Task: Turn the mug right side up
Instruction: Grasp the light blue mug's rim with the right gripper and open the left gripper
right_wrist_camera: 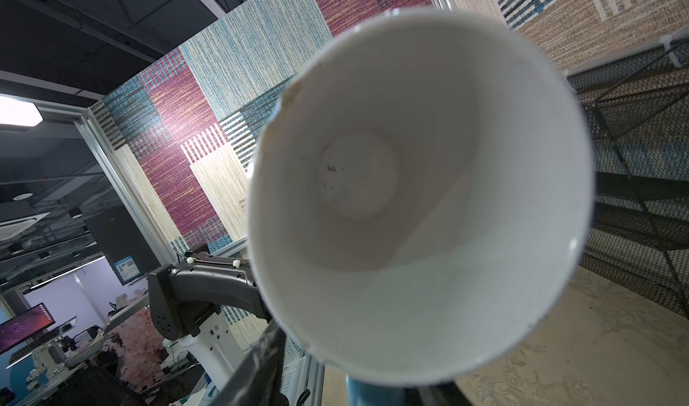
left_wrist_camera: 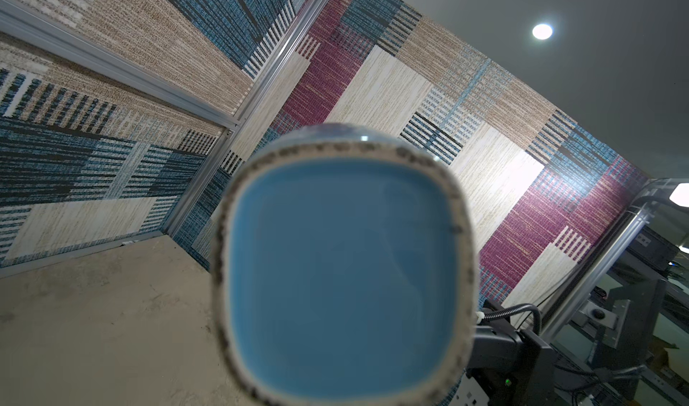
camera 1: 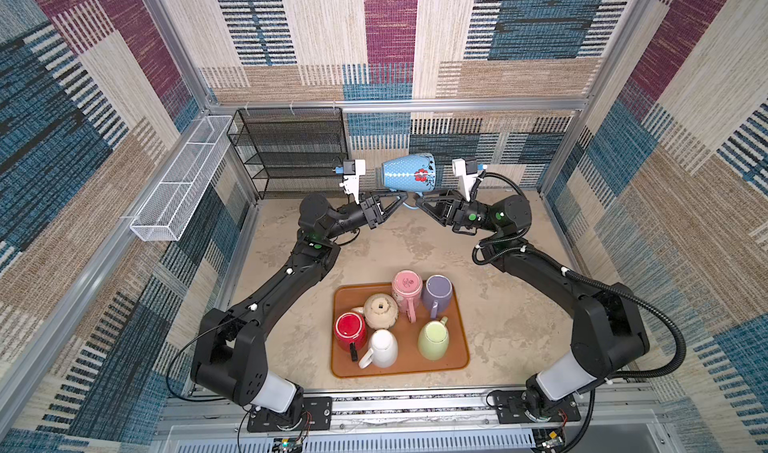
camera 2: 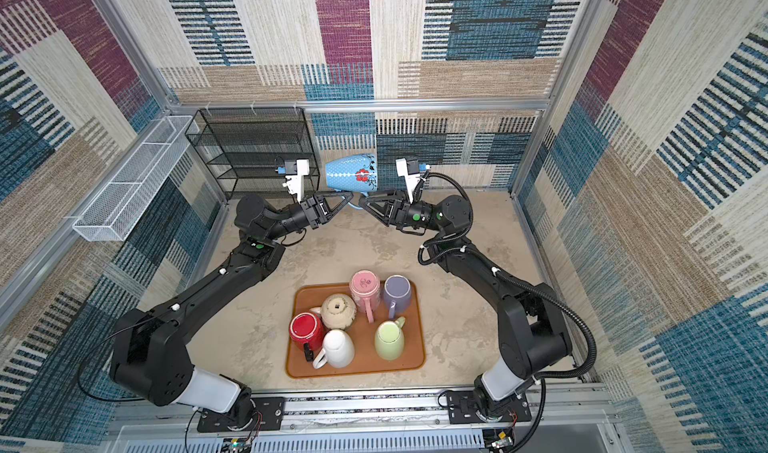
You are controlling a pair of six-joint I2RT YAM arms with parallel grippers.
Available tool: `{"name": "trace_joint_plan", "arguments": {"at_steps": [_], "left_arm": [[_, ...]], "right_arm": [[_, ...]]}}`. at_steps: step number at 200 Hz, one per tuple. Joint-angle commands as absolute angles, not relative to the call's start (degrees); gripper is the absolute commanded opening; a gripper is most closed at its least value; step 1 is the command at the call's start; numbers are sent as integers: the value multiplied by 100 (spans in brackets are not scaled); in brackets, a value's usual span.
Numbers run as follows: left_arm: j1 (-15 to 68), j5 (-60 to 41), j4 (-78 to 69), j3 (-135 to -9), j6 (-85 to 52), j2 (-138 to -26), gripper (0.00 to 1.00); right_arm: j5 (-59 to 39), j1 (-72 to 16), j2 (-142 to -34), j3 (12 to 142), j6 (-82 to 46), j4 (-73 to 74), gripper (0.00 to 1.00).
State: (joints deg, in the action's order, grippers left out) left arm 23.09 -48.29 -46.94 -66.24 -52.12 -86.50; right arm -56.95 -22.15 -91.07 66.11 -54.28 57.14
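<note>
The mug (camera 1: 407,172) hangs in the air on its side, at the upper middle of both top views, above the far part of the table (camera 1: 519,313). Its base faces left and its open mouth faces right, so I think the turn is about half done. The left jaws are clamped below it, it seems on the handle (right_wrist_camera: 373,395), to carry it. The right jaws are on both sides of the handle, probably to take it over. Other mugs (camera 1: 382,347) stand on the tray (camera 1: 462,359) at the lower middle.

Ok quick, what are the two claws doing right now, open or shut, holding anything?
Left gripper: closed, holding the mug in the air.
Right gripper: beside the mug; open or gripping cannot be told.
</note>
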Motion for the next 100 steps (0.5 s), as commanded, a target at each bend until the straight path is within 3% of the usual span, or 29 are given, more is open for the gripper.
{"name": "trace_joint_plan", "arguments": {"at_steps": [1, 45, 100], "left_arm": [[2363, -4909, -4963, -6695, -5256, -8728, 0], [2399, -4925, -5132, -6625, -5353, -8871, 0], [2391, -4948, -5291, -6522, -5448, -8934, 0]], "right_arm": [[-5751, -2236, -9145, 6704, -5609, 6072, 45], [-5661, -2234, -9158, 6637, -5616, 6154, 35], [-5558, -2233, -9185, 6600, -5634, 6139, 0]]}}
